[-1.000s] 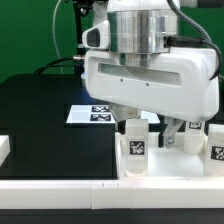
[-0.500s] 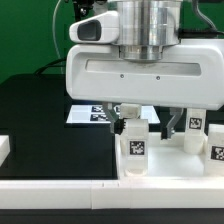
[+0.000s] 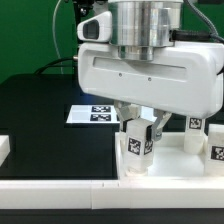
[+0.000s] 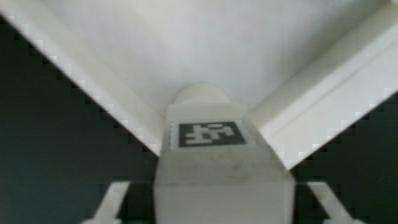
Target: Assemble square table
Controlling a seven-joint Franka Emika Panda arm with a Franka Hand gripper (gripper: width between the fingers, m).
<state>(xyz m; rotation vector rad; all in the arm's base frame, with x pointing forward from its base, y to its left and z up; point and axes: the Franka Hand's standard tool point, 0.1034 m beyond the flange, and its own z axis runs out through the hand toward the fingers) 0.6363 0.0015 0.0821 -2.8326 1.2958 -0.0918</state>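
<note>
The white square tabletop [image 3: 172, 166] lies at the exterior view's lower right. A short white tagged leg [image 3: 137, 148] stands upright at its left corner. Two more tagged legs [image 3: 193, 130] [image 3: 218, 152] stand further to the right. My gripper [image 3: 140, 128] hangs straight over the left leg with a finger on each side of its top. In the wrist view the leg [image 4: 214, 140] sits between my fingers [image 4: 116, 200], and the gripper [image 4: 217, 205] is closed on it. The tabletop [image 4: 214, 40] fills the view behind it.
The marker board [image 3: 92, 113] lies flat on the black table behind the leg. A long white bar [image 3: 55, 184] runs along the front edge. A small white block [image 3: 4, 148] sits at the exterior view's left edge. A green backdrop stands behind.
The gripper moved a little sideways and up, and closed its fingers. Its fingers now straddle the top of the left leg. The left leg has turned; the other legs and tabletop have not moved.
</note>
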